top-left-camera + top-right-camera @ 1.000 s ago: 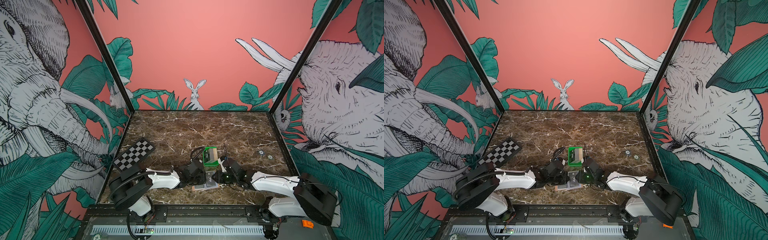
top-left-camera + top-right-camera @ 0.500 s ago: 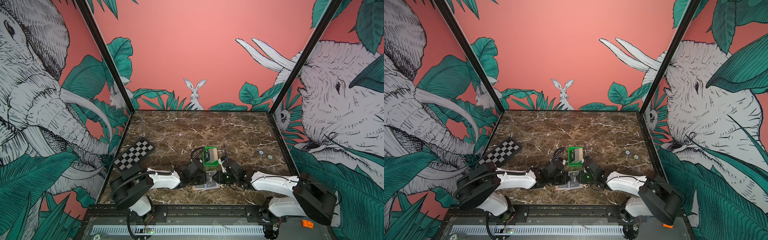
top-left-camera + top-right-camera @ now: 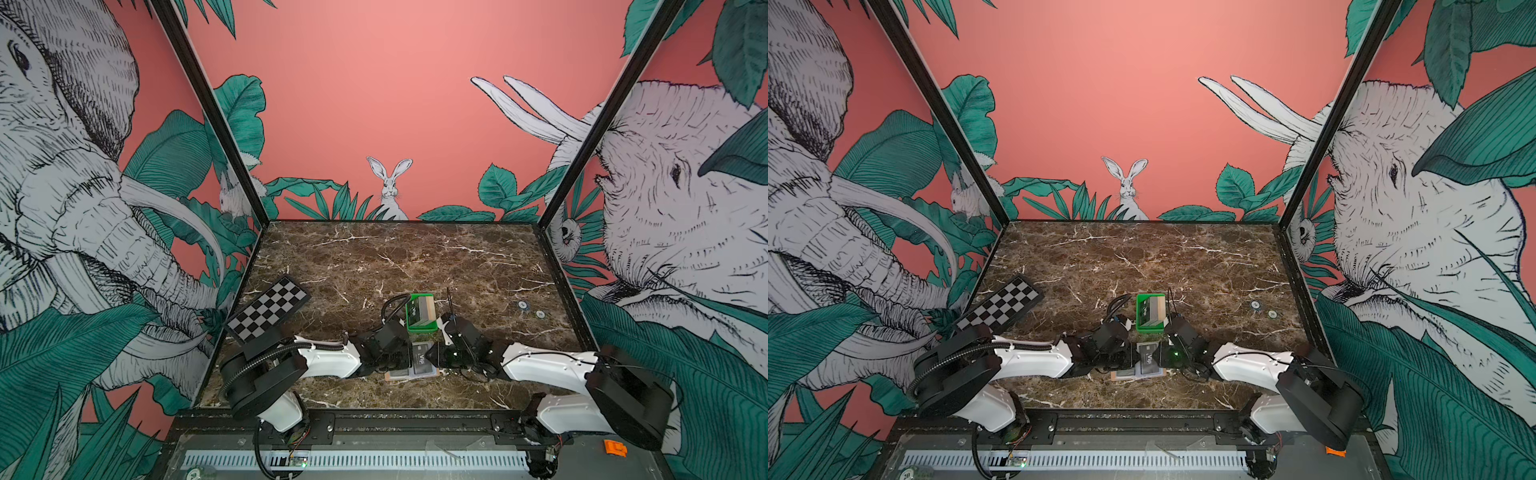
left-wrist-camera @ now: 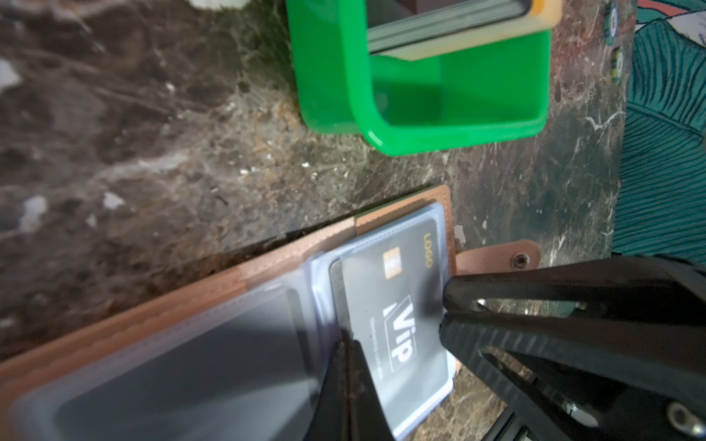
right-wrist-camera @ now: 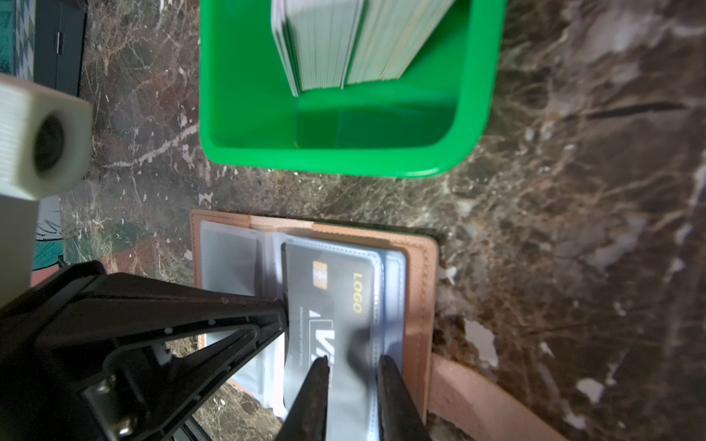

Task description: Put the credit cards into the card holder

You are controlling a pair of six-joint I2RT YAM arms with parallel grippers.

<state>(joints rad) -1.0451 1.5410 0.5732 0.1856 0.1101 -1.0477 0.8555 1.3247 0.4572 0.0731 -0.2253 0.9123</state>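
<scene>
The tan card holder (image 3: 409, 374) (image 3: 1121, 376) (image 4: 267, 259) (image 5: 420, 275) lies open on the marble near the front edge, between both arms. A black "VIP" credit card (image 3: 422, 357) (image 3: 1147, 358) (image 4: 397, 305) (image 5: 332, 282) lies in its clear pocket on the strap-tab side. My left gripper (image 4: 345, 347) (image 5: 280, 317) is shut, its tips at that card's inner edge. My right gripper (image 5: 354, 361) (image 4: 443, 311) stands over the card's outer part, jaws slightly apart with nothing pinched. Something dark shows in the other clear pocket (image 4: 191, 362). More credit cards (image 3: 424, 309) (image 3: 1152, 309) (image 5: 344, 38) stand in the tray.
The green tray (image 3: 419, 330) (image 3: 1150, 330) (image 4: 420, 141) (image 5: 344, 160) sits just behind the card holder. A checkerboard (image 3: 268, 307) (image 3: 1000, 307) leans at the left wall. Two small round discs (image 3: 523, 304) lie on the marble at the right.
</scene>
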